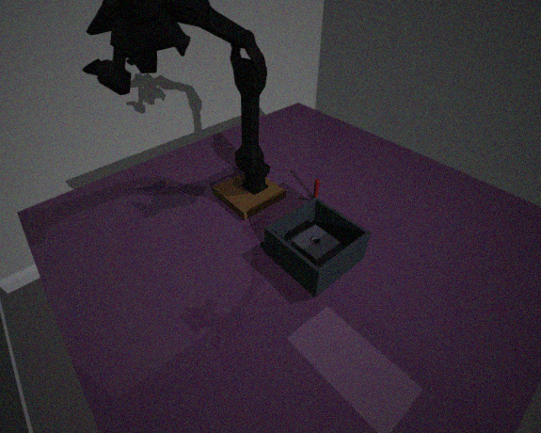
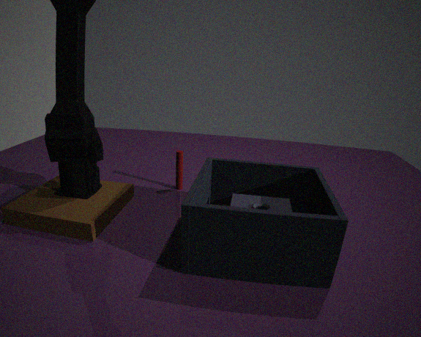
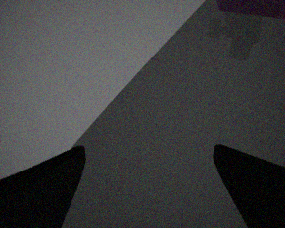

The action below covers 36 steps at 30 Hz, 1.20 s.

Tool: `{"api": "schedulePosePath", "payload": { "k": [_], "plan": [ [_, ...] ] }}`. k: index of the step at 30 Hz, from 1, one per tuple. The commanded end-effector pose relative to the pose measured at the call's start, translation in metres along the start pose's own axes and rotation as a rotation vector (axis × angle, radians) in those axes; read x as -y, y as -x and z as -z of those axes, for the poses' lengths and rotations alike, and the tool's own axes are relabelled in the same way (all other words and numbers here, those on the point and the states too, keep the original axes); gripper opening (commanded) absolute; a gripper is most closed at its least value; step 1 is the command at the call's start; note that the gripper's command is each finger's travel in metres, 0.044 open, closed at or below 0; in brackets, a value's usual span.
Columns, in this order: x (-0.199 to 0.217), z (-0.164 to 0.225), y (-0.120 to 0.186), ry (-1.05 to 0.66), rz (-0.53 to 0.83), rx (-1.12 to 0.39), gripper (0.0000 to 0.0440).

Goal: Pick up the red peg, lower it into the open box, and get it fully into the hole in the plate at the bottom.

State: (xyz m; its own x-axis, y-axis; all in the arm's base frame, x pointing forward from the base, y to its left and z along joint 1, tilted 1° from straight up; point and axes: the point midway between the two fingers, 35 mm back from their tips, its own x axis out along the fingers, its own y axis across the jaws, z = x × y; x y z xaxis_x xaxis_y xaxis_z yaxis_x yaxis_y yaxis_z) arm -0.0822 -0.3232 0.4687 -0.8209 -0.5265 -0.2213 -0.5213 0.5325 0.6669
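Observation:
The red peg (image 1: pixel 316 188) (image 2: pixel 179 170) stands upright on the purple table, outside the open box and near its corner. The dark grey-green box (image 1: pixel 290 261) (image 2: pixel 257 247) has a pale plate (image 1: pixel 303 236) (image 2: pixel 243 200) at its bottom. A small round hole (image 1: pixel 315 240) shows in the middle of the plate; the near wall partly hides the plate in the exterior view. My gripper (image 3: pixel 150 152) is open and empty, its fingers wide apart. It hangs high at the upper left in the top view, far from the peg and box, and is out of view in the exterior view.
The arm rises from a wooden base block (image 1: pixel 236 200) (image 2: pixel 59 206) beside the peg and box. A pale flat rectangular patch (image 1: pixel 354 367) lies on the table in front of the box. Walls stand behind the table.

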Motion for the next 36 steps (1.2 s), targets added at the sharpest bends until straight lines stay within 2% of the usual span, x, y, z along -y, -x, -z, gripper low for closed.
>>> {"api": "schedulePosePath", "payload": {
  "k": [1, 3, 16, 36],
  "plan": [
    [0.005, 0.000, 0.001, 0.025, 0.012, -0.002, 0.0420],
    [0.016, -0.001, 0.005, 0.085, 0.043, -0.009, 0.0440],
    [0.095, -0.006, 0.049, 0.478, 0.244, -0.114, 0.0440],
    [0.187, -0.044, 0.147, 1.072, 0.490, -0.385, 0.0440]
  ]
}}
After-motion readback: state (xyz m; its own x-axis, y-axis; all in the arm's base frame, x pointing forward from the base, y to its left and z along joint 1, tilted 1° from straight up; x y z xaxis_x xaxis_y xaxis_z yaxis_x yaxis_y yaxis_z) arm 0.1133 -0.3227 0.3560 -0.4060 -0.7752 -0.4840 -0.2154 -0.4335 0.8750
